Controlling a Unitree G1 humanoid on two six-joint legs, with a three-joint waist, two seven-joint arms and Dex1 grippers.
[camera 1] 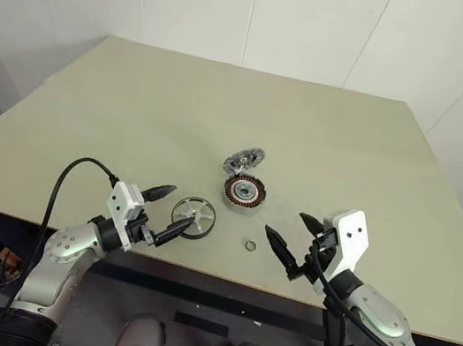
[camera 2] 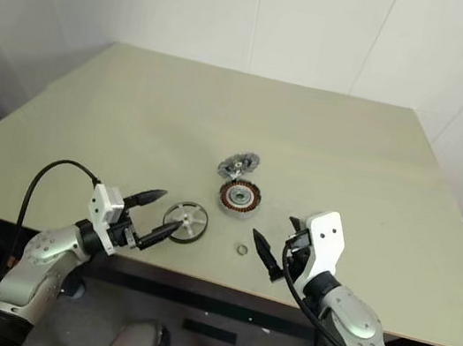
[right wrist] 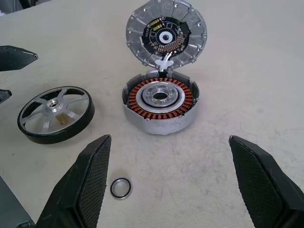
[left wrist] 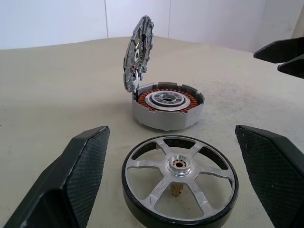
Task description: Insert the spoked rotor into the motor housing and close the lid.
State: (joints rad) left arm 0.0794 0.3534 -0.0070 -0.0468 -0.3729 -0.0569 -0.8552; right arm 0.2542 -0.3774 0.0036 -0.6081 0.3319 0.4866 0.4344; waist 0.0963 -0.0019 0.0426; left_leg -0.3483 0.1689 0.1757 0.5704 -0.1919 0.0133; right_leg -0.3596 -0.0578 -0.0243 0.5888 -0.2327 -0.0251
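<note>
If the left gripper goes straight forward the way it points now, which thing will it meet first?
Most likely the spoked rotor: it lies flat on the table just ahead of the open left gripper, centred between its fingers. The motor housing with its raised lid stands farther along that line.

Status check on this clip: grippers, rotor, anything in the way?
Left gripper and right gripper open, empty. Rotor flat on table, by the left fingers. Housing open, lid tilted up. Small ring lies loose nearby, not blocking.
</note>
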